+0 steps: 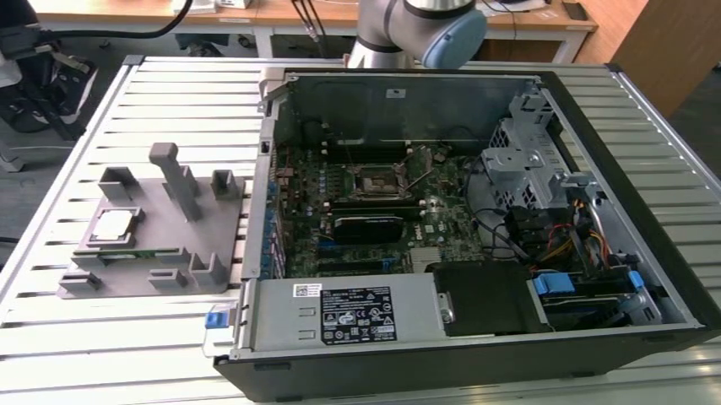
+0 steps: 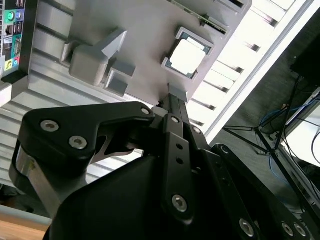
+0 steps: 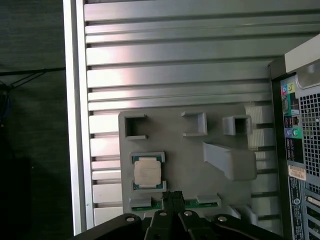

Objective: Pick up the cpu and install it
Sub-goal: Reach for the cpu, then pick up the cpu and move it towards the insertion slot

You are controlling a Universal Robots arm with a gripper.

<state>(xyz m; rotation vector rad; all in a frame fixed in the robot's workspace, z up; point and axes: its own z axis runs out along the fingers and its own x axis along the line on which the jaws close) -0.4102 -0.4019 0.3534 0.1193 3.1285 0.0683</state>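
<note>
Currently, the gripper [image 3: 172,196] [image 2: 173,100] is being shown in both wrist views with its two fingers brought together at the tips. Nothing is being clamped between them and nothing is being touched. The closed tips are being pointed toward the grey fixture block [image 3: 185,162], which is being carried on the slatted aluminium table [image 3: 175,65]. The cpu [image 3: 147,172] [image 2: 187,56] is being seated flat in a square recess of that block, silvery top upward, apart from the gripper. In the first wrist view, the tips are being seen in line with a thin green strip [image 3: 152,205] at the block's edge, just beside the recess. In the exterior view, the cpu [image 1: 113,224] and block [image 1: 169,253] are being shown at the exterior view's left of the open computer case [image 1: 451,371], with the black socket [image 1: 376,181] near the middle of its motherboard.
</note>
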